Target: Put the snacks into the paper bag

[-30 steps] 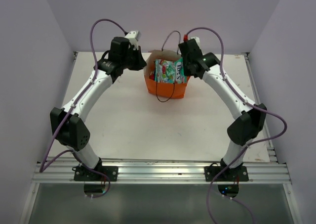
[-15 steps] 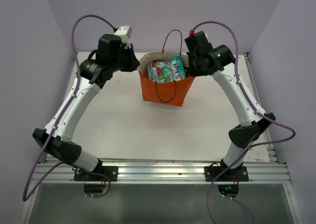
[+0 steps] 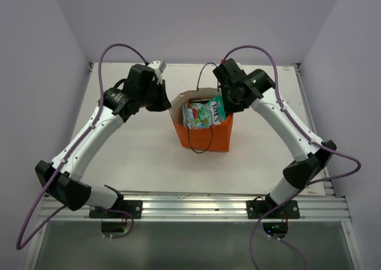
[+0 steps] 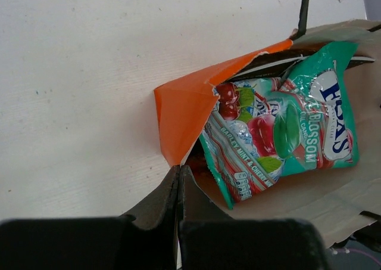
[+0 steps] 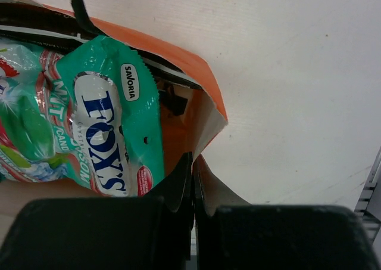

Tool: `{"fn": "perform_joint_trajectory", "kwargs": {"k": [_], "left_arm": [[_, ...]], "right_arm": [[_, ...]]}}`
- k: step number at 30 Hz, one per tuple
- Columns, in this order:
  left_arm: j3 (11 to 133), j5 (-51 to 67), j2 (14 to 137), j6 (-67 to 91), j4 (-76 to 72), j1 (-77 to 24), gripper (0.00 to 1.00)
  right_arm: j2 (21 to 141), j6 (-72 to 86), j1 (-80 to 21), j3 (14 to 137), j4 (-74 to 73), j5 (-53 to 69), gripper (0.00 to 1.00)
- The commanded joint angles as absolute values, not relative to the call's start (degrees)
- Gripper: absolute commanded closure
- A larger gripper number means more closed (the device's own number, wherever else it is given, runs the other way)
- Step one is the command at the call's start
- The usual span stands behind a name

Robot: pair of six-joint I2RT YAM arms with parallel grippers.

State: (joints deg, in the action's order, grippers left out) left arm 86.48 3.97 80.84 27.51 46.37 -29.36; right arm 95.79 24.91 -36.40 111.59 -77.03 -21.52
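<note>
Top view: orange paper bag point(image 3: 202, 137) hung between left gripper point(image 3: 166, 105) and right gripper point(image 3: 228, 107), teal-green packet point(image 3: 203, 113) inside. Left wrist: fingers fully closed, pinching the bag's rim corner. Right wrist: fingers fully closed on the opposite rim, packet just beside.

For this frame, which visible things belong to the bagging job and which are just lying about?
Job: paper bag; teal-green packet inside it; left gripper and right gripper, each shut on the bag's rim.
Not part of it: table; purple cable; aluminium rail.
</note>
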Motion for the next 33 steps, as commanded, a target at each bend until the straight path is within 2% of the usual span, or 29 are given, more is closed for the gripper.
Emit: {"fn": "perform_joint_trajectory", "kwargs": {"k": [1,9,26,28,31,32,33], "left_arm": [[85.96,3.25,76.03,29.35,46.23,-29.62,1.0],[85.34,3.43,74.18,30.5,48.34,-30.76,1.0],[84.73,7.12,75.49,30.24,49.48,-32.61,1.0],[85.16,7.03,75.5,30.06,49.57,-32.61,0.91],[85.96,5.72,73.92,29.88,49.05,-32.61,0.7],[86.31,5.36,73.48,29.8,48.69,-32.69,0.55],[86.48,4.67,72.87,29.71,48.34,-32.7,0.47]], "right_arm": [[92.03,28.73,-38.49,107.59,-82.18,-21.71,1.0],[89.56,32.6,-42.01,104.41,-84.29,-21.88,1.0],[88.24,35.51,-42.8,98.35,-82.97,-24.43,1.0],[88.77,35.42,-42.89,99.49,-83.4,-24.87,1.0],[89.03,34.98,-42.98,101.16,-83.67,-25.58,0.8],[88.6,34.81,-42.98,101.77,-83.41,-25.49,0.74],[88.16,34.54,-42.98,102.04,-82.36,-25.23,0.7]]}}
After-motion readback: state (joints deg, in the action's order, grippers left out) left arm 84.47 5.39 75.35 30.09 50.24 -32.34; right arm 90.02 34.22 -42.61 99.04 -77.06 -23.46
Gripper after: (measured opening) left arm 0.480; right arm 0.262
